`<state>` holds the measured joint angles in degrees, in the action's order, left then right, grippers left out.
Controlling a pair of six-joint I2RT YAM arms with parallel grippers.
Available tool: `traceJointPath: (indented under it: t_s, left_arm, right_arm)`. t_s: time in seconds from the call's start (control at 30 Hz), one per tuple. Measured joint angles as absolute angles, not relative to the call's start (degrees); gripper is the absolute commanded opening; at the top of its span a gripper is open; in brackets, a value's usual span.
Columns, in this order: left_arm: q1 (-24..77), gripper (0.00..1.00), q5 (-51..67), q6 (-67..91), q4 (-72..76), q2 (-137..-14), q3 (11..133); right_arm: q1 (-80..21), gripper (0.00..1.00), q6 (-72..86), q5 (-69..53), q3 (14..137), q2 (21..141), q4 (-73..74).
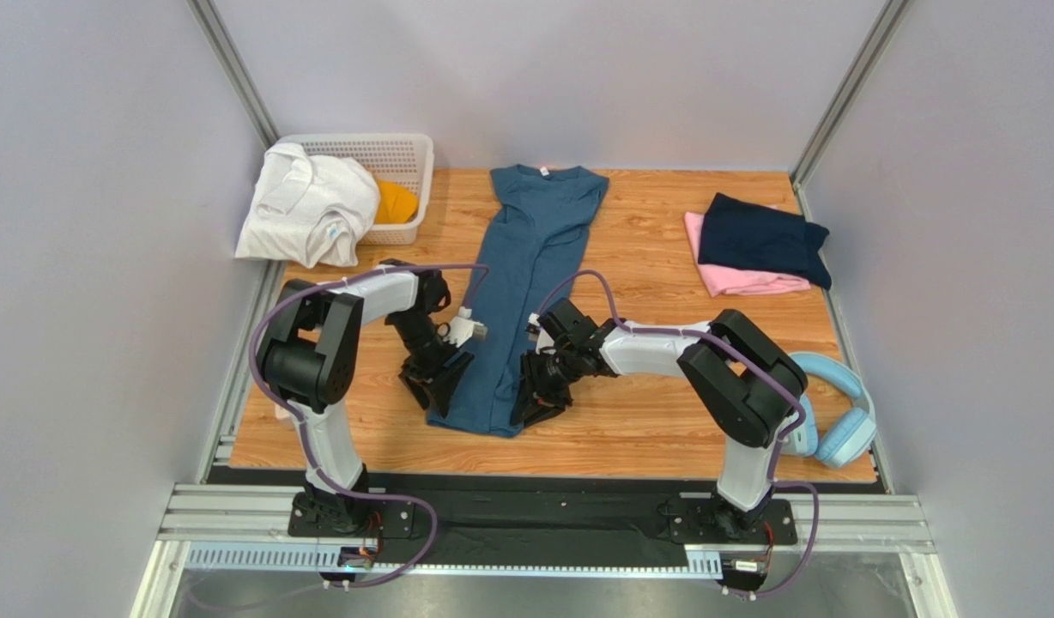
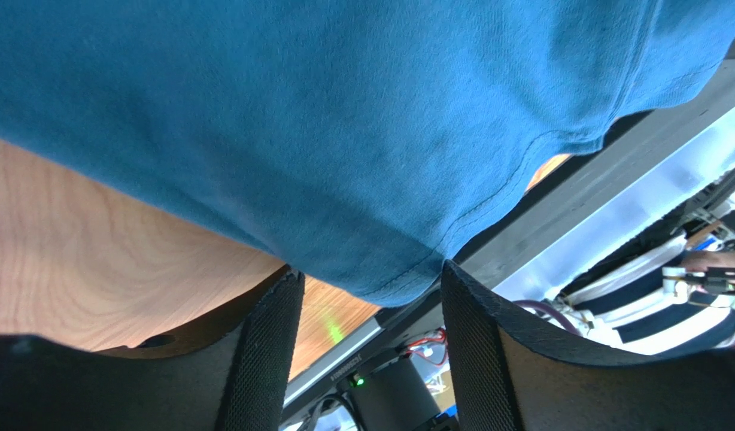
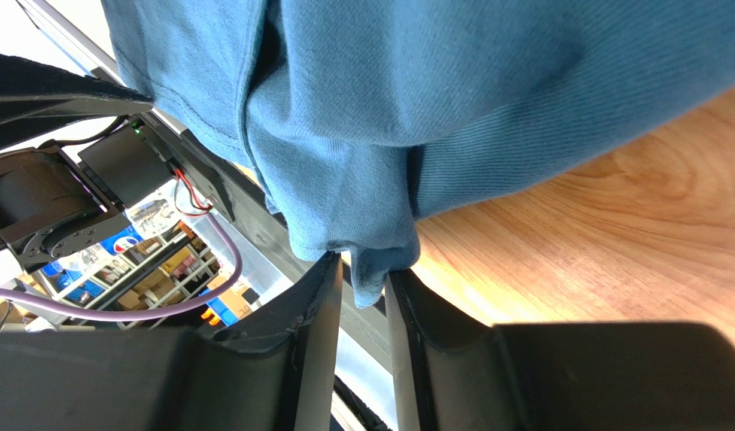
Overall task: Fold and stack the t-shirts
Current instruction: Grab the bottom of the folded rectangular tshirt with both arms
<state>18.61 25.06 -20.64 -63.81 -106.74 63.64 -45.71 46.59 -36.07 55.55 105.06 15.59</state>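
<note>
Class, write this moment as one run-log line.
stage: folding | blue t-shirt: folded lengthwise, mid-table | left gripper: open, astride near hem corner | right gripper: closing on near hem corner

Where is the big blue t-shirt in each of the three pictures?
Top external: the blue t-shirt lies lengthwise down the middle of the wooden tabletop.
Left wrist: it fills the top of the picture, with a hem corner dipping low in the centre.
Right wrist: it fills the top, bunched at its lowest corner.
Shared landmark: the wooden tabletop under the shirt.
</note>
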Motion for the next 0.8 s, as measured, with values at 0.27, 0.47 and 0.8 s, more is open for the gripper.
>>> traceJointPath:
  t_s: [0.27, 0.47, 0.8]
  left_arm:
    - [19.4, 0.63, 25.3, -19.8, -63.9, -107.4, 64.2]
    - [20.6, 0.08, 24.9, -19.5, -63.0, -107.6, 64.2]
    - [21.0, 0.01, 24.9, -19.8, -64.1, -106.7, 64.8]
  right_arm:
    - [-45.7, 0.26, 46.9, -36.1, 55.5, 105.1, 15.5]
    - [-45.7, 0.19, 47.2, -36.1, 55.5, 105.1, 15.3]
    - [-45.7, 0.03, 47.5, -36.3, 55.2, 104.2, 16.5]
